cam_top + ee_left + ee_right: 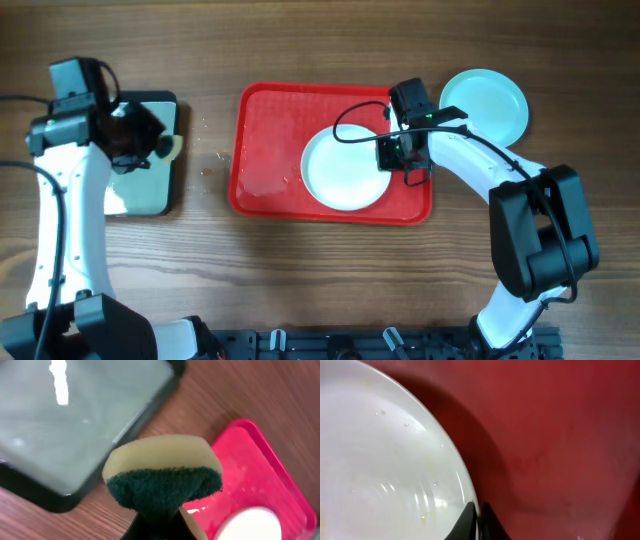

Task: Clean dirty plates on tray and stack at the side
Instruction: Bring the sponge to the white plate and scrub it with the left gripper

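A: When the table is seen from overhead, where do the plates lie?

B: A white plate (340, 170) lies flat in the right half of the red tray (265, 130), which sits in the middle of a wooden table (330, 280). A pale aqua plate (490, 100) rests on the wood just beyond the tray's upper right corner. I cannot tell whether another lies under it.

A: What is the right arm doing?

B: The right gripper (392, 158) is at the white plate's right rim. In its wrist view, two dark fingers (462, 527) are pinched together on the plate's edge, with the tray's red floor beside them. The plate's surface carries small drops and faint yellowish marks.

A: And the left arm?

B: The left gripper (150, 140) hangs over the right edge of a dark narrow tray (150, 190) of greenish water, which is well to the left of the red tray. Its jaws are clamped on a sponge (172, 147), yellow with a dark green scouring layer. In the wrist view the green layer is squeezed narrow where the jaws hold it.
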### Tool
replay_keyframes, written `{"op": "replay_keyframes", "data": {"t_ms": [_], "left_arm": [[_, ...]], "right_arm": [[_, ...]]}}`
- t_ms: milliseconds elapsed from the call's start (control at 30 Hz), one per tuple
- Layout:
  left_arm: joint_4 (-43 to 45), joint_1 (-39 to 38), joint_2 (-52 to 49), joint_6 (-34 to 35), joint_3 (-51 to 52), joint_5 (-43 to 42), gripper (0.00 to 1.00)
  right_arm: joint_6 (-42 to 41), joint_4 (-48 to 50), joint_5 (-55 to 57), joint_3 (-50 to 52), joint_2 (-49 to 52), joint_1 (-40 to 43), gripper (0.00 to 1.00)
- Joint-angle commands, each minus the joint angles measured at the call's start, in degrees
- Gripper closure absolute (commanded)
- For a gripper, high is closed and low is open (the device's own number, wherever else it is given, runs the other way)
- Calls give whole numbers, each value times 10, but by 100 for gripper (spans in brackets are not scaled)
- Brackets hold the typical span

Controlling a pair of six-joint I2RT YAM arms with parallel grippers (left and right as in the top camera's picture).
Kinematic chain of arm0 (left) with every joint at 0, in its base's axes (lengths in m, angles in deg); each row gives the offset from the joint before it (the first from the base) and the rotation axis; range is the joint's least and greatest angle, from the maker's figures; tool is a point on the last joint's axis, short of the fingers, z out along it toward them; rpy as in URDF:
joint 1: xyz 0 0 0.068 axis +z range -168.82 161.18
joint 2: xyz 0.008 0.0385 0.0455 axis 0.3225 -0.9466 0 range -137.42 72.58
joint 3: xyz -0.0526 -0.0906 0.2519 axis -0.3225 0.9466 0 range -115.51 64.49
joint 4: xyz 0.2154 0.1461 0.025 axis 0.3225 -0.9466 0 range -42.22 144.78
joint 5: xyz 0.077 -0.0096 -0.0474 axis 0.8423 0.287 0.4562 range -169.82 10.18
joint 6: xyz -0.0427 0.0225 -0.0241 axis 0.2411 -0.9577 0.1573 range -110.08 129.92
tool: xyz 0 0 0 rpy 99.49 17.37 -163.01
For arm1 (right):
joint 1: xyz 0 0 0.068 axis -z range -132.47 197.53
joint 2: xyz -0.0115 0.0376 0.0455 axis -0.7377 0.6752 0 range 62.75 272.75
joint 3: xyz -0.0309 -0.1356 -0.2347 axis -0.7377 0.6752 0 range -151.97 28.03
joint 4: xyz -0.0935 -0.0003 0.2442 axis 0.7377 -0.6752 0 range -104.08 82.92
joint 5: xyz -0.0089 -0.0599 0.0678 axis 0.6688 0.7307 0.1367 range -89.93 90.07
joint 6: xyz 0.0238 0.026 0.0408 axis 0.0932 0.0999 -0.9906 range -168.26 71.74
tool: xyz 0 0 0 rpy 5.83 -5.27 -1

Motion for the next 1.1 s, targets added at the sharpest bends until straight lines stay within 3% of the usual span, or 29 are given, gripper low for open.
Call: {"op": "replay_keyframes", "data": {"t_ms": [0,333,700,1067], "left_arm": [[30,-59,-3,-13,8,-33,96],[234,-255,-10,55,99,-33,96],[399,-388,-167,168,115,-39,96],[410,-407,-251,212,115,68,96]], "right_arm": [[-2,56,-39,3,13,0,96],[-12,155,-63,3,57,0,96],[33,89,-75,-16,82,-1,96],[33,43,-10,-16,82,-1,96]]}}
